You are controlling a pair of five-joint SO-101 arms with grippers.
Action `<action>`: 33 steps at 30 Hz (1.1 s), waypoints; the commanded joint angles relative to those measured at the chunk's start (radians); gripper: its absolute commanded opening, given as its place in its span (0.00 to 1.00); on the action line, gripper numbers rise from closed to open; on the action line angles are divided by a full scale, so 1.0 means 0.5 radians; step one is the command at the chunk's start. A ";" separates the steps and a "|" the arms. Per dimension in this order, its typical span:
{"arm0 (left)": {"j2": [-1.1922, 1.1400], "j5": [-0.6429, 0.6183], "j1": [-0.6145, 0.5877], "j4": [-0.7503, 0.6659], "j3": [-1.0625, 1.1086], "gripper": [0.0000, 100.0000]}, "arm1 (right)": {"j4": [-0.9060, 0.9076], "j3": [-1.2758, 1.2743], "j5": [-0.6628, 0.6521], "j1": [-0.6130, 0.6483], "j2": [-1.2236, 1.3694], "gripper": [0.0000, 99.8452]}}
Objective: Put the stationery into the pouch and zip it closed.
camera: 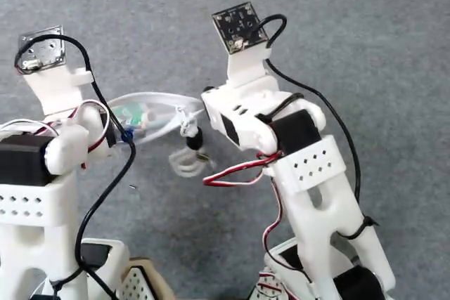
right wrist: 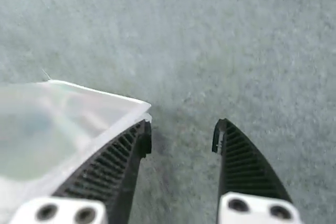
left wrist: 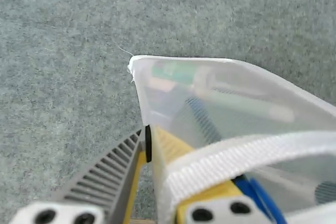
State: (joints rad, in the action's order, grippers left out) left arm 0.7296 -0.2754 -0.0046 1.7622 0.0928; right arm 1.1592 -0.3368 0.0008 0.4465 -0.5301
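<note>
A translucent pouch (camera: 151,116) hangs between the two arms over the grey carpet. Green and blue stationery (camera: 131,113) shows through its wall, and in the left wrist view the green piece (left wrist: 173,72) lies near the far corner. My left gripper (camera: 125,135) (left wrist: 148,142) is shut on the pouch (left wrist: 220,103), with its edge pinched between the grey and the yellow finger. A white fabric band (left wrist: 236,156) runs along the pouch's near edge. My right gripper (camera: 193,135) (right wrist: 182,137) is open at the pouch's other end. The pouch corner (right wrist: 58,124) lies against the outside of one black finger (right wrist: 126,153); only carpet is between the fingers.
Grey carpet (camera: 365,47) covers the table on all sides. A clear loop (camera: 186,163) hangs below the right gripper's tip. Red and white wires (camera: 235,173) droop from the right arm near it. The arms' white bases (camera: 42,244) stand along the front edge.
</note>
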 commanded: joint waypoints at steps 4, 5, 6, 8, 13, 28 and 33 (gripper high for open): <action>-0.393 0.061 0.026 -0.015 -0.038 0.03 | -0.006 -0.066 -0.025 0.000 -0.020 0.20; -0.506 0.068 -0.023 -0.025 -0.066 0.03 | -0.006 -0.063 -0.025 0.000 -0.020 0.20; -0.611 0.068 -0.075 -0.028 -0.112 0.03 | -0.009 -0.060 -0.025 0.000 -0.020 0.20; -0.801 0.077 -0.192 -0.037 -0.244 0.03 | -0.009 -0.060 -0.025 0.000 -0.020 0.20; -1.108 0.083 -0.287 -0.025 -0.631 0.03 | -0.009 -0.060 -0.028 0.000 -0.017 0.20; -1.323 0.083 -0.244 -0.006 -0.717 0.03 | -0.107 -0.075 -0.703 0.009 -0.005 0.20; -1.323 0.083 -0.124 -0.006 -0.643 0.03 | -0.196 -0.155 -0.706 0.052 -0.008 0.20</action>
State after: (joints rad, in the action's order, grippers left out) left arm 0.1097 -0.2447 -0.0921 1.7637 -0.2723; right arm 1.0871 -0.4074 -0.3445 0.4496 -0.5271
